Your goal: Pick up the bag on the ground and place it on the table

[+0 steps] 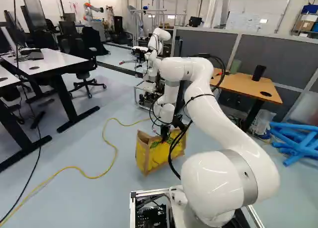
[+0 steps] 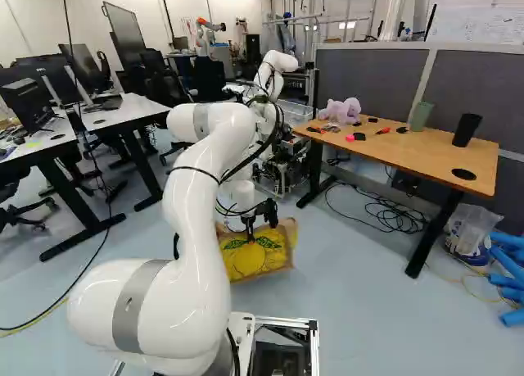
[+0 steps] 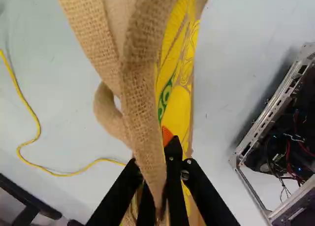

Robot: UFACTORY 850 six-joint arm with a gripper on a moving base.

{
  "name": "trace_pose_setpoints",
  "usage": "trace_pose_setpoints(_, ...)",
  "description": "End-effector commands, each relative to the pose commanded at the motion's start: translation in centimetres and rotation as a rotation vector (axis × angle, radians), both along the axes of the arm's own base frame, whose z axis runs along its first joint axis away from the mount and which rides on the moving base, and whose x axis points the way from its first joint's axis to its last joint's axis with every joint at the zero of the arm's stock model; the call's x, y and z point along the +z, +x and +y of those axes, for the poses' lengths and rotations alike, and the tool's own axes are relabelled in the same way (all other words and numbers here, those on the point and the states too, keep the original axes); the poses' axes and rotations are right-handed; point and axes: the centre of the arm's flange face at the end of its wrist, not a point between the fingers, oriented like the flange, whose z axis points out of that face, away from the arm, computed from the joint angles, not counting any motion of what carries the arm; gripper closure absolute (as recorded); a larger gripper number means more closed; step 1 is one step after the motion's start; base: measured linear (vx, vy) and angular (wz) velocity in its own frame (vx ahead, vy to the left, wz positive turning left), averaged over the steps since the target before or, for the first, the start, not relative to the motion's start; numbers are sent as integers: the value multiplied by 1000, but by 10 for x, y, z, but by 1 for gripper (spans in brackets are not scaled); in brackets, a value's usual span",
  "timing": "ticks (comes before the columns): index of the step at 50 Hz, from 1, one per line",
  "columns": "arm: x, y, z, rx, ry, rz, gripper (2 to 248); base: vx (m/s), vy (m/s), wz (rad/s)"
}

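My gripper [image 1: 164,132] points down at the top of the yellow and brown burlap bag [image 1: 160,152], ahead of the base. In the wrist view the gripper [image 3: 161,159] is shut on the burlap strap [image 3: 142,93] of the bag, which runs between its fingers and partly hides them; one orange pad [image 3: 167,135] shows beside it. The bag hangs or stands roughly upright; whether its bottom touches the floor, I cannot tell. The wooden table [image 2: 393,156] stands to the right, against grey partitions.
On the table are a pink plush toy [image 2: 340,110], a green cup [image 2: 421,116], a black cup [image 2: 467,130] and small items. Another robot [image 1: 155,44] stands beyond the bag. A yellow cable [image 1: 110,138] crosses the floor; blue tubes [image 1: 298,141] lie right; white desks [image 1: 47,60] stand left.
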Motion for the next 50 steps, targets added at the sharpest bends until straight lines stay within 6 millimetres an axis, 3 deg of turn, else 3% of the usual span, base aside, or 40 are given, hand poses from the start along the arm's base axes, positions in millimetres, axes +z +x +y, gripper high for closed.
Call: trace_pose_setpoints(50,76,-5,-3,201,-41,-108,228,0,0,0)
